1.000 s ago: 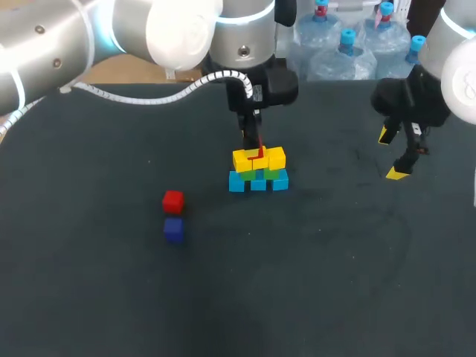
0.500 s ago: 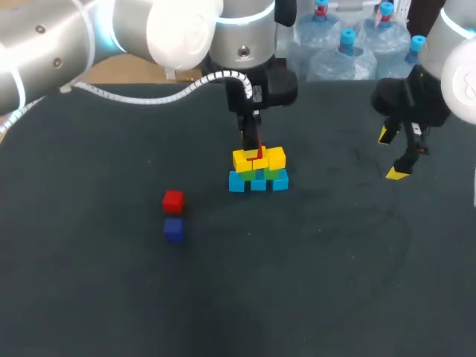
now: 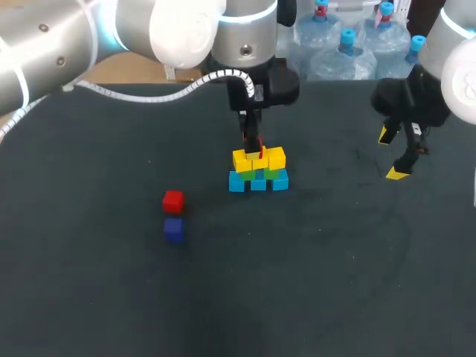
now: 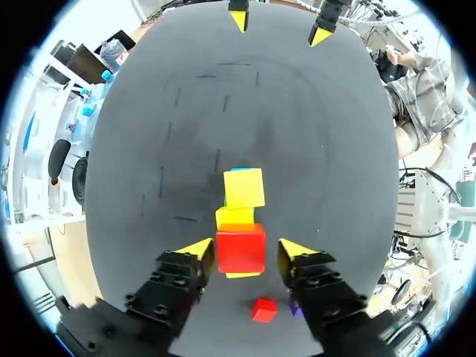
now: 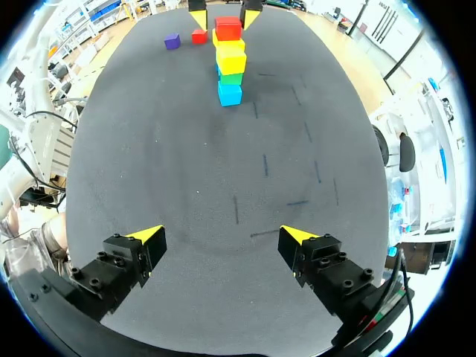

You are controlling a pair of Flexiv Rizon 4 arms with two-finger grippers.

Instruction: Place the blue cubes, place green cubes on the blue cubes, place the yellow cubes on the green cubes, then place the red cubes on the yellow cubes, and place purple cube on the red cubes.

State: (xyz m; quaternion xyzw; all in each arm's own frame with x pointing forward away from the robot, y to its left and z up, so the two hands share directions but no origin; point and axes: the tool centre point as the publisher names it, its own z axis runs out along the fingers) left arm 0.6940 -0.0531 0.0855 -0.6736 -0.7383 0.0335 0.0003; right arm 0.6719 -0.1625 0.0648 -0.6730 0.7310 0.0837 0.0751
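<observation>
**Red cube perched on the tower**

Dark bench (image 3: 335, 282) underfoot, and the tower stood mid-bench: blue cubes (image 3: 258, 183) at the base, green cubes (image 3: 274, 174) above them, yellow cubes (image 3: 275, 158) on top. The left pincer (image 4: 245, 249) hung right over it, tips narrowly parted around a red cube (image 4: 240, 248) that sat on the yellows, with a sliver of gap on one side. A spare red cube (image 3: 172, 201) and the purple cube (image 3: 173, 230) lay well apart from the tower. The right pincer (image 5: 222, 236) hovered off to the side, wide and holding nothing.
</observation>
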